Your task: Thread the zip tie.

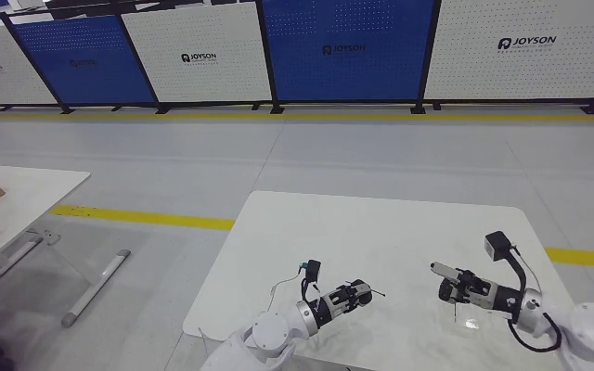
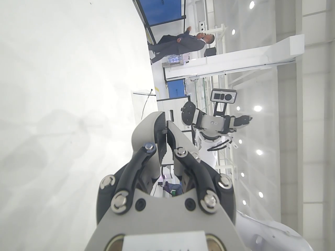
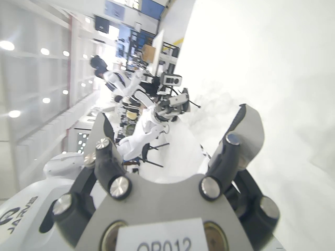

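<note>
zip tie (image 1: 376,293): thin black strip, pinched in L gripper (image 1: 357,296) over the table's (image 1: 390,232) near edge. The free end pokes toward the table's middle and looks clear of the top.
L fingers: clenched on the tie, pads pressed tog.
R fingers: released, spread wide, nothing betw. them. R gripper (image 1: 444,278) hangs over the table's near right part, well apart from the tie.
step: prob. line-up. R has yet to take the free end so tip can meet head. Which end is free, can't tell.
doing it well: bring R in along the strip, not across it. Close near the tip but leave a bit sticking out. L should grip firm so the strip doesn't twist. It's thin and likely springy, so a nudge may flick it aside.
L wrist view: a separate black strip curves beyond L gripper (image 2: 164,121).
R wrist view: R gripper (image 3: 174,116) wide apart, clearer than from the top. Tie's end (image 3: 195,104) shows far off.
top view: gives the gap betw. both grippers over the table.
</note>
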`<state>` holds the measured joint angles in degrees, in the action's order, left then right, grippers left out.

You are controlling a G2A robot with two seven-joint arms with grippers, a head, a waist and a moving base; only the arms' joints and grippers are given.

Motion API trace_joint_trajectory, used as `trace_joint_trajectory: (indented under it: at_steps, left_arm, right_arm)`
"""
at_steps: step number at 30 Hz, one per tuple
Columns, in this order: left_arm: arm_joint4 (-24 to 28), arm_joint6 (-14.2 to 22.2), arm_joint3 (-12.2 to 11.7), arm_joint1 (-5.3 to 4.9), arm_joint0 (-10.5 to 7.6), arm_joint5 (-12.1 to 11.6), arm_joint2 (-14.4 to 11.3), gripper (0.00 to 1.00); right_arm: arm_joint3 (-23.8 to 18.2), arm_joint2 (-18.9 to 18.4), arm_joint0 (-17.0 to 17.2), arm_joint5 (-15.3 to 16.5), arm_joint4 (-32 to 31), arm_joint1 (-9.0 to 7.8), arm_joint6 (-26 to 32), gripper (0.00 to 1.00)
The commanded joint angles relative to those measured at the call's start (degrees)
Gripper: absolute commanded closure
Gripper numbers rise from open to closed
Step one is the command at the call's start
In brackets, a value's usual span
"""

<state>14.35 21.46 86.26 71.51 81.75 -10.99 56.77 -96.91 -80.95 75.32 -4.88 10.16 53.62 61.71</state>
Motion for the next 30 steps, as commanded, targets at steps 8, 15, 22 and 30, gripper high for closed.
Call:
trace_joint_trajectory:
  at_steps: [8, 15, 22, 30]
  left_arm:
    - [0.00, 0.00, 0.00, 0.00, 0.00, 0.00, 0.00, 1.00]
    - [0.00, 0.00, 0.00, 0.00, 0.00, 0.00, 0.00, 1.00]
    - [0.00, 0.00, 0.00, 0.00, 0.00, 0.00, 0.00, 1.00]
    - [0.00, 0.00, 0.00, 0.00, 0.00, 0.00, 0.00, 1.00]
  right_arm:
    - [0.23, -0.15, -4.02, -4.24, -5.32, -0.85, 6.32, 0.00]
    - [0.23, -0.15, -4.02, -4.24, -5.32, -0.85, 6.32, 0.00]
    - [0.70, 0.39, -3.94, -2.68, -5.42, -0.94, 6.79, 0.00]
    - [-3.02, 0.85, -6.40, -8.35, -21.92, -2.67, 14.38, 0.00]
